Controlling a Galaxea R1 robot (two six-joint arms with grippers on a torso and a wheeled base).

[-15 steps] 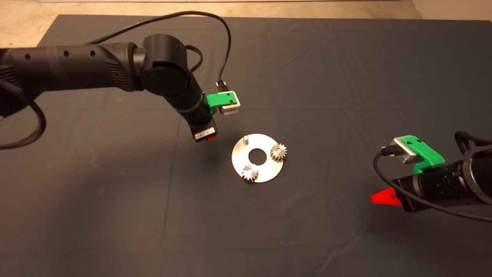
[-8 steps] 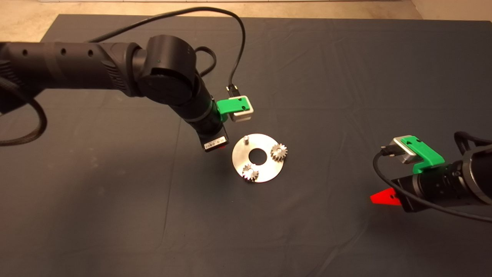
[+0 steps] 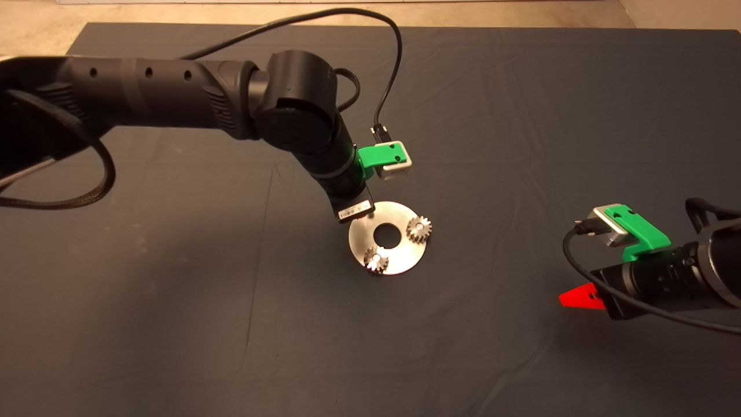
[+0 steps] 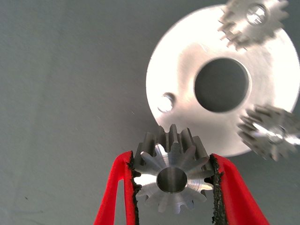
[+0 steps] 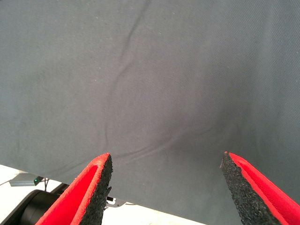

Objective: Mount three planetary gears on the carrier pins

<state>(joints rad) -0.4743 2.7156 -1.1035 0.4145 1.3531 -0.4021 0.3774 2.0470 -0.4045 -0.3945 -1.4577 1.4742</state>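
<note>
The planetary gears: two of the three already sit on pins on the round metal disc [image 3: 356,237]. One seated gear [image 3: 419,229] is at the disc's edge toward the right arm, the other seated gear [image 3: 376,260] at the edge nearest the camera in the head view. The third gear [image 4: 172,177] is off the disc, pinched across its teeth between the black pads of the left end effector [image 4: 173,180], its face and bore turned to the wrist camera.

The one bare pin [image 4: 167,102] stands on the disc near the rim, and in the left wrist view the held gear hangs close beside it, not yet over it; the bore and the peg are clearly offset. In the head view the left arm's wrist covers that part of the disc, so the pin is hidden there.

As a judgement, the task is about two thirds done: what is left is to line the bore up with the free pin, lower the gear onto it, and let go. How high the gear hangs above the pin cannot be told.

The disc lies flat on the dark mat [image 3: 521,116] covering the desk. The right end effector [image 5: 164,187] waits well apart at the lower right edge of the head view, its fingers spread wide with nothing between them, over bare mat.
</note>
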